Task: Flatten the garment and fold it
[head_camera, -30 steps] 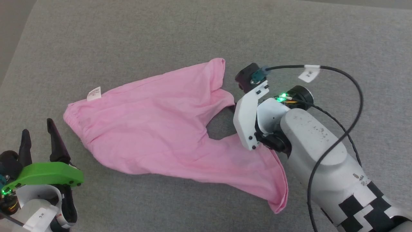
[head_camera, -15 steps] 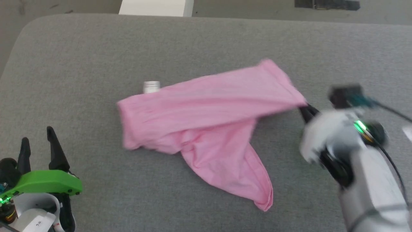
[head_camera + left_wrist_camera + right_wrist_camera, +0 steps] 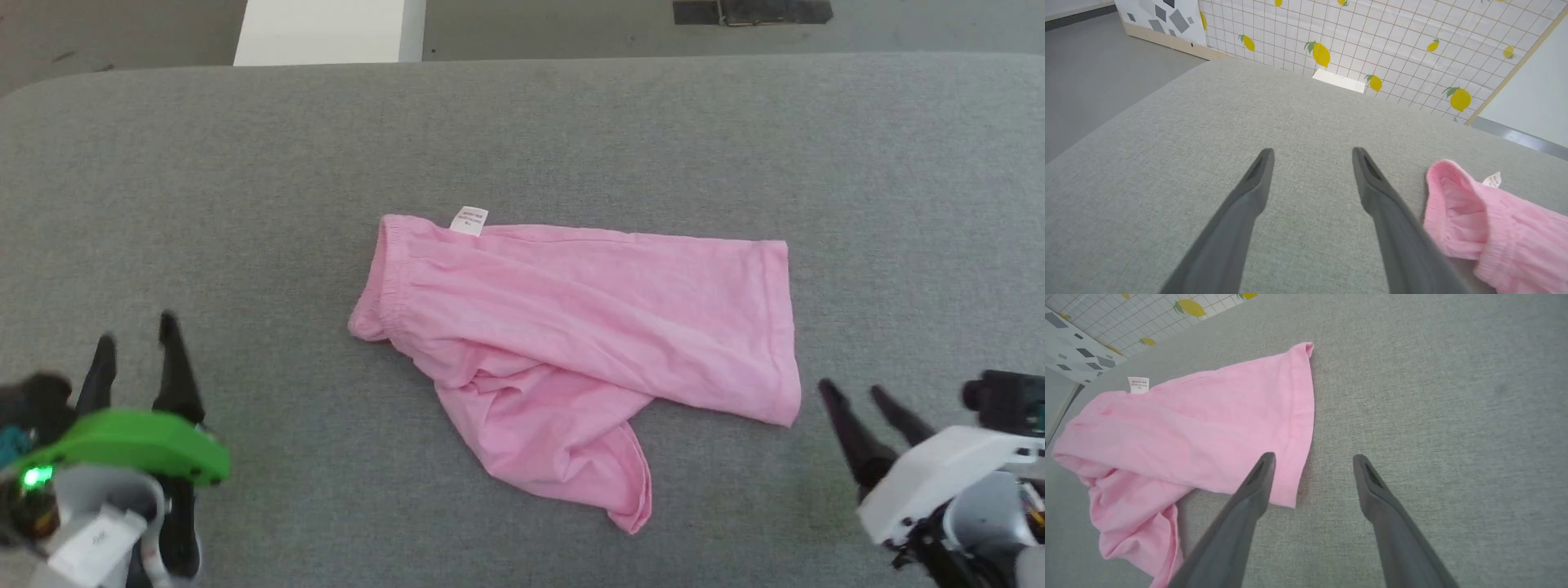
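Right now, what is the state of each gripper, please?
Left gripper: open, holding nothing.
Right gripper: open, holding nothing; the garment lies free on the surface.

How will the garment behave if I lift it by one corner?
Probably floppy: the garment lies creased with its lower part crumpled, so it should drape. Likely light, as the cloth looks thin. Pushed, it may bunch on the cushion rather than slide.
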Motion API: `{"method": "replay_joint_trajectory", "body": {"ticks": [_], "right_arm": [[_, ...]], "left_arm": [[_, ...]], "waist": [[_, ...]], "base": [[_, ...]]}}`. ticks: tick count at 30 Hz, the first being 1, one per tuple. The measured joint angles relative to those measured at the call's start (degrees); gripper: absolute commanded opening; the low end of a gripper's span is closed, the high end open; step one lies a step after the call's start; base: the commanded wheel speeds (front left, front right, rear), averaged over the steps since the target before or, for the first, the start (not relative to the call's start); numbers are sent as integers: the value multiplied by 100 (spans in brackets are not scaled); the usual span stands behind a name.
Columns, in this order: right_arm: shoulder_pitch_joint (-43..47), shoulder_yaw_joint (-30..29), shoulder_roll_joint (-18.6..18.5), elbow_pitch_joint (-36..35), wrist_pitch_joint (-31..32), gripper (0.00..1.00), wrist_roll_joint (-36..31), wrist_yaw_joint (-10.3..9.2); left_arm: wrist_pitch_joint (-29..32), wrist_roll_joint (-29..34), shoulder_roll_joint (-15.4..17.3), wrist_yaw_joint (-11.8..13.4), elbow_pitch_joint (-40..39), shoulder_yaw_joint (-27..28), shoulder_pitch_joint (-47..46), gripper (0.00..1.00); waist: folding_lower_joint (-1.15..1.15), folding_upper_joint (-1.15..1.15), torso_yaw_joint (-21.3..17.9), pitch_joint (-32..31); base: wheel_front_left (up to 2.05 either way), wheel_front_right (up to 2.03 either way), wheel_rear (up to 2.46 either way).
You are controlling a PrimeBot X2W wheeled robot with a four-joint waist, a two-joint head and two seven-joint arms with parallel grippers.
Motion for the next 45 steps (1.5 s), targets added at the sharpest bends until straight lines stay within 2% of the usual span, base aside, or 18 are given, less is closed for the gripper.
{"method": "replay_joint_trajectory", "body": {"ticks": [3,6,10,13,19,24,29,30,31,36,41,45], "right_arm": [[-26,-336,-1,-91,-204,100,31,0],[-92,-633,-10,-135,-257,100,-22,0],[-211,-724,-9,-183,-296,100,-18,0],[-259,-658,-7,-193,-313,100,1,1],[-262,-557,-7,-151,-441,100,52,0],[-282,-471,-4,-113,-534,100,38,0],[-316,-410,-7,-107,-563,100,27,0],[-316,-400,-7,-101,-569,100,29,0],[-316,-383,-7,-89,-595,100,29,0],[-402,-325,-7,-102,-598,100,-36,0],[-1045,-268,-8,-385,-360,100,-353,0],[-1680,27,-10,-547,182,100,-767,0]], "left_arm": [[457,-9,138,-163,-122,-291,-573,100],[1265,-7,276,-424,-60,-803,-1418,100],[2672,59,407,-749,576,-1555,-2434,100],[3386,94,465,-940,1111,-1860,-2967,100],[3974,203,490,-1152,1831,-2192,-3630,100],[4424,311,552,-1138,2369,-2375,-3839,100],[4865,355,612,-1088,2538,-2448,-4029,100],[4927,354,626,-1090,2524,-2457,-4048,58],[4956,336,636,-1096,2506,-2453,-4050,0],[4852,70,600,-1180,2349,-2353,-3980,0],[3932,-220,583,-1188,1918,-1927,-3483,0],[3054,-396,563,-1090,1230,-1462,-2917,0]], "waist": [[0,0,-80,30],[0,0,-150,92],[0,0,-250,228],[0,0,-351,341],[0,0,-559,597],[0,0,-723,780],[0,0,-836,899],[0,0,-847,918],[0,0,-853,933],[0,0,-811,950],[0,0,-785,947],[0,0,-789,956]], "base": [[0,0,0],[0,0,0],[0,0,0],[0,0,0],[0,0,0],[0,0,0],[0,0,0],[0,0,0],[0,0,0],[0,0,0],[0,0,0],[0,0,0]]}}
